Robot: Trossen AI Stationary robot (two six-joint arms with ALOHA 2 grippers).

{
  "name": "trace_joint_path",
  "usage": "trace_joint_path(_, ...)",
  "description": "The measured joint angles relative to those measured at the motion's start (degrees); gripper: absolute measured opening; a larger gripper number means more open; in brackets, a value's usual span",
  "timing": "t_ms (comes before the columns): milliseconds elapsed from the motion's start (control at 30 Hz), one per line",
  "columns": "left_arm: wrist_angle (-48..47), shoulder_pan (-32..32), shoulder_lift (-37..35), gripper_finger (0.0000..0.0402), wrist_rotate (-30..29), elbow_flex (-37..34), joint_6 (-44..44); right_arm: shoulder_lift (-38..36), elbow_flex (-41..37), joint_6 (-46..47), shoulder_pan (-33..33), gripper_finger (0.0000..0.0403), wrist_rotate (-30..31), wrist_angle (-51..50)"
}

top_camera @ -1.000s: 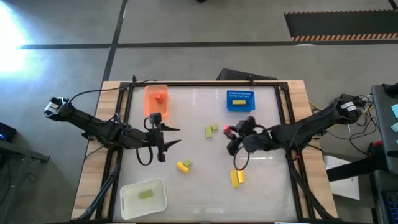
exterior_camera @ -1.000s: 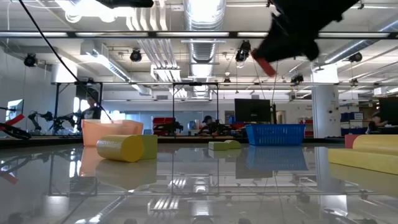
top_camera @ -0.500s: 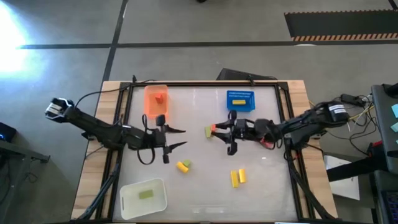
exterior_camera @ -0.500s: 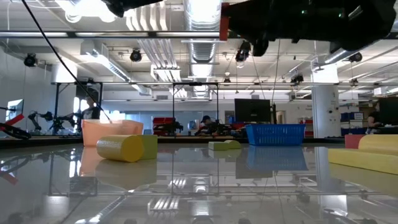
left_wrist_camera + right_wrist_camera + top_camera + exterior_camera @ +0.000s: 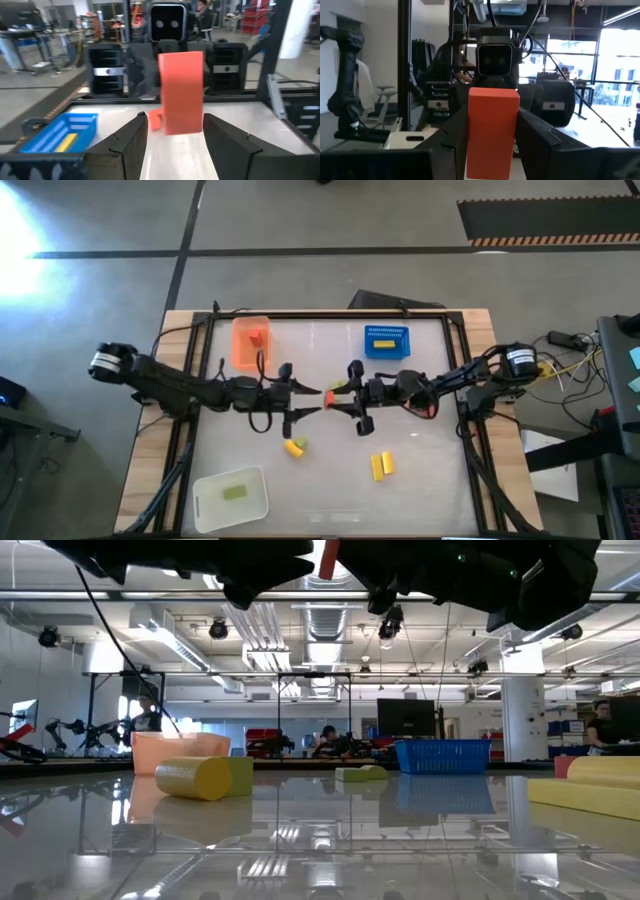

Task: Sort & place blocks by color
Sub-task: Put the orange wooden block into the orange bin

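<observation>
We've got both arms stretched toward the middle, high above the tabletop (image 5: 420, 470), tips almost meeting. Our right claw (image 5: 340, 393) is clamped on a red block (image 5: 331, 391), which stands upright between its fingers (image 5: 532, 132) in the right wrist view. Our left claw (image 5: 312, 399) faces it with fingers (image 5: 131, 137) spread, and the block sits right at their tips, not squeezed as far as we can tell. Below, two yellow blocks (image 5: 381, 465) lie side by side, a yellow and green pair (image 5: 295, 445) rests near the centre, a red piece sits in the orange tray (image 5: 240, 350), a yellow one in the blue tray (image 5: 372, 348), a green one in the white tray (image 5: 210, 505).
</observation>
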Motion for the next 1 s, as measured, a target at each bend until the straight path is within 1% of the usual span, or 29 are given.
trace_joint_path(33,0.8,0.2,0.7,0.0175,0.9,0.1,-0.3,0.1,0.2,-0.3,0.0,0.0117,0.0,-0.5)
trace_joint_path(167,3.4,0.5,2.1,0.0175,1.3,0.1,-1.1,0.4,0.6,-0.8,0.0,0.0117,0.0,-0.7)
trace_joint_path(400,4.8,0.9,2.2,0.0175,2.2,-0.1,-2.5,1.4,1.6,-1.2,-0.4,0.0117,0.1,-0.8)
trace_joint_path(567,4.7,2.2,2.2,0.0175,2.2,-0.1,-2.5,1.7,3.0,-2.4,-0.4,0.0117,0.2,-0.7)
trace_joint_path(767,4.4,2.3,2.2,0.0174,2.2,-0.1,-2.1,1.7,3.1,-2.9,-0.7,0.0117,0.5,-0.8)
trace_joint_path(867,4.3,2.3,2.2,0.016,2.1,-0.2,-2.1,1.7,3.1,-2.9,-0.8,0.0117,0.5,-0.8)
trace_joint_path(1000,4.3,2.4,2.2,0.0116,2.1,-0.2,-1.8,1.6,3.1,-2.9,-0.9,0.0117,0.6,-0.8)
